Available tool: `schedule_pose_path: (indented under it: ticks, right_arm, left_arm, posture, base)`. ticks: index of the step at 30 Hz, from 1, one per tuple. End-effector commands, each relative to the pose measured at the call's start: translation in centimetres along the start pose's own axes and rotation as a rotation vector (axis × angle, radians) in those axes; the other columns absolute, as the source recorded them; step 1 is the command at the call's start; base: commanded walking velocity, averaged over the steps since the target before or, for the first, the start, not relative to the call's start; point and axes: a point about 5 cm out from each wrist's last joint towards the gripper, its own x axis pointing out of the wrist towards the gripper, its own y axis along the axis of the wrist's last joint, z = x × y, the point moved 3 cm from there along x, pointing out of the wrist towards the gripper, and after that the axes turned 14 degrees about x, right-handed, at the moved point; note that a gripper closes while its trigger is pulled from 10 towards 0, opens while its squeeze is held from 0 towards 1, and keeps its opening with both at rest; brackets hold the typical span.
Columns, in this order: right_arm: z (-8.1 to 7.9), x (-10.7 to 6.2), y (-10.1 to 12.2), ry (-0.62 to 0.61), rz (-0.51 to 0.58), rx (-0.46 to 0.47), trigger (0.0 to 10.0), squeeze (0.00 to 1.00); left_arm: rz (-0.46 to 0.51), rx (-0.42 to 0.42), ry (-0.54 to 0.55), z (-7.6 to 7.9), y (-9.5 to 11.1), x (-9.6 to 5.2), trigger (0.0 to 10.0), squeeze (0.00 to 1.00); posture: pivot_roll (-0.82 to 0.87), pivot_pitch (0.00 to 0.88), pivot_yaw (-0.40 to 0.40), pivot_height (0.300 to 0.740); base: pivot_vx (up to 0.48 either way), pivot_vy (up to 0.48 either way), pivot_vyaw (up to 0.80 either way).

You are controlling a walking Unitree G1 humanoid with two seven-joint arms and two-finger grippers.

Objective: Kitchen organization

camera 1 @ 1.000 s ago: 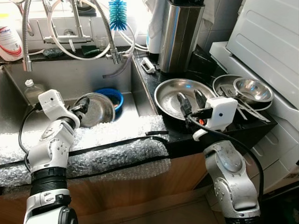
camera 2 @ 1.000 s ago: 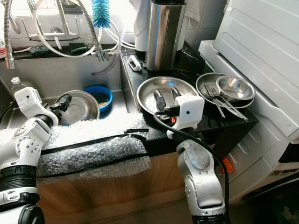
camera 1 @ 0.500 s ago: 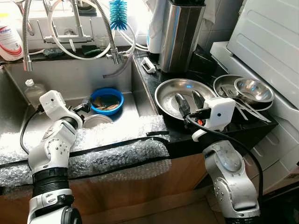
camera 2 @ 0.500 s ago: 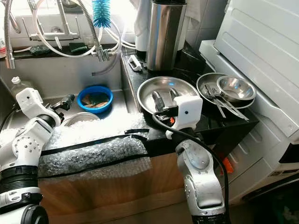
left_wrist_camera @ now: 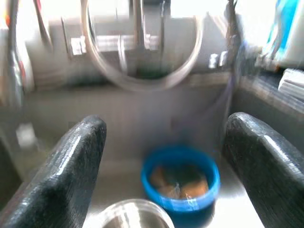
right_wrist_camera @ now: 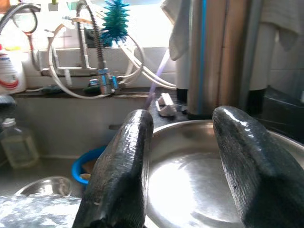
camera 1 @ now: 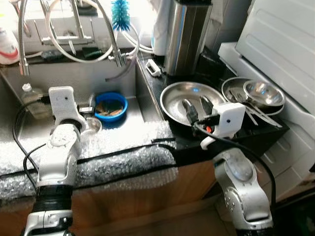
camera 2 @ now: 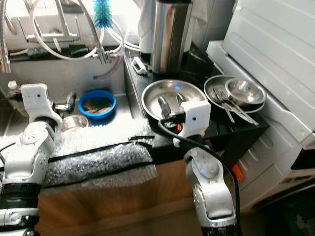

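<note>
Hovering over the steel sink [camera 1: 64, 81], the left gripper [camera 1: 87, 109] had its two black fingers spread wide with nothing between them, as the left wrist view made plain. Just below and ahead of it lay a small shiny metal bowl [camera 1: 91, 125] on the sink floor, and beside that a round blue plastic bowl [camera 1: 110, 105] holding brownish scraps. A clear plastic bottle [camera 1: 30, 94] stood at the sink's far left, under the coiled spring tap [camera 1: 106, 34].

On the black counter [camera 1: 162, 88] to the right, the right gripper [camera 1: 197, 109] hung over the near edge of a wide round stainless steel pan [camera 1: 189, 96], its fingers likewise parted and empty. Well to the right, a smaller steel bowl [camera 1: 263, 92] sat nested in a second steel dish [camera 1: 235, 88] with some cutlery [camera 1: 256, 116] across it. A tall steel cylinder [camera 1: 186, 34] stood behind the pan.

Judging by how things lay, the organizing looked barely underway: both sink bowls remained unsorted, the blue one unemptied, and the counter dishes loosely gathered, not put away. Neither gripper had anything in hand, so a pick from sink or counter seemed the likely step.
</note>
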Motion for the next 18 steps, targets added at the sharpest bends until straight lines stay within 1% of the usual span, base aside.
schedule_pose_path:
  ticks: [1, 2, 3, 4, 5, 6, 7, 9, 10, 11, 13, 16, 18]
  right_arm:
    - [0.8, 0.0, 0.4, -0.035, 0.015, -0.008, 10.0, 0.0]
    - [0.8, 0.0, 0.4, -0.039, 0.017, -0.01, 10.0, 0.0]
    - [1.0, -0.1, 0.4, -0.047, 0.02, -0.012, 10.0, 0.0]
    - [1.0, -0.1, 0.4, -0.047, 0.02, -0.012, 10.0, 0.0]
    - [1.3, -0.1, 0.5, -0.064, 0.026, -0.014, 10.0, 0.0]
    - [1.4, -0.2, 0.5, -0.07, 0.027, -0.015, 10.0, 0.0]
    - [1.4, -0.2, 0.5, -0.07, 0.027, -0.015, 10.0, 0.0]
    - [1.9, -0.3, 0.5, -0.094, 0.028, -0.019, 10.0, 0.0]
    - [2.0, -0.3, 0.5, -0.1, 0.028, -0.02, 10.0, 0.0]
    - [2.3, -0.3, 0.6, -0.112, 0.032, -0.019, 10.0, 0.0]
    - [2.4, -0.4, 0.7, -0.12, 0.036, -0.018, 10.0, 0.0]
    - [2.6, -0.5, 0.7, -0.136, 0.033, -0.024, 10.0, 0.0]
    - [3.2, -0.6, 0.5, -0.172, 0.025, -0.012, 10.0, 0.0]
  left_arm:
    - [0.076, 0.054, 0.014, -0.8, 1.0, -0.6, 10.0, 0.0]
    - [0.08, 0.055, 0.026, -1.1, 1.0, -0.7, 10.0, 0.0]
    - [0.088, 0.066, 0.05, -1.9, 0.9, -1.1, 10.0, 0.0]
    - [0.088, 0.066, 0.05, -1.9, 0.9, -1.1, 10.0, 0.0]
    - [0.104, 0.12, 0.077, -3.0, 0.8, -1.8, 10.0, 0.0]
    - [0.111, 0.135, 0.087, -3.4, 0.8, -2.0, 10.0, 0.0]
    - [0.111, 0.135, 0.087, -3.4, 0.8, -2.0, 10.0, 0.0]
    - [0.128, 0.174, 0.101, -4.3, 0.8, -3.0, 10.0, 0.0]
    - [0.13, 0.179, 0.108, -4.5, 0.8, -3.2, 10.0, 0.0]
    - [0.128, 0.195, 0.128, -5.1, 0.6, -3.8, 10.0, 0.0]
    - [0.131, 0.205, 0.14, -5.4, 0.7, -4.1, 10.0, 0.0]
    - [0.132, 0.22, 0.141, -5.3, 0.8, -4.5, 10.0, 0.0]
    - [0.131, 0.22, 0.121, -4.5, 0.6, -4.7, 10.0, 0.0]
  posture:
    - [-0.06, 0.006, -0.05, 0.727]
    - [-0.06, 0.006, -0.05, 0.727]
    - [-0.07, 0.003, -0.048, 0.727]
    - [-0.07, 0.003, -0.048, 0.727]
    - [-0.06, 0.001, -0.05, 0.727]
    - [-0.06, 0.001, -0.05, 0.727]
    - [-0.06, 0.001, -0.05, 0.727]
    - [-0.05, 0.0, -0.055, 0.727]
    - [-0.05, 0.0, -0.055, 0.727]
    - [-0.06, 0.0, -0.056, 0.727]
    - [-0.06, 0.0, -0.057, 0.727]
    - [-0.05, 0.0, -0.057, 0.727]
    - [-0.06, 0.0, -0.055, 0.727]
  base:
    - [0.0, 0.0, 0.0]
    - [0.0, 0.0, 0.0]
    - [0.0, 0.0, 0.0]
    - [0.0, 0.0, 0.0]
    - [0.0, 0.0, 0.0]
    - [0.0, 0.0, 0.0]
    - [0.0, 0.0, 0.0]
    - [0.0, 0.0, 0.0]
    - [0.0, 0.0, 0.0]
    - [0.0, 0.0, 0.0]
    - [0.0, 0.0, 0.0]
    - [0.0, 0.0, 0.0]
    - [0.0, 0.0, 0.0]
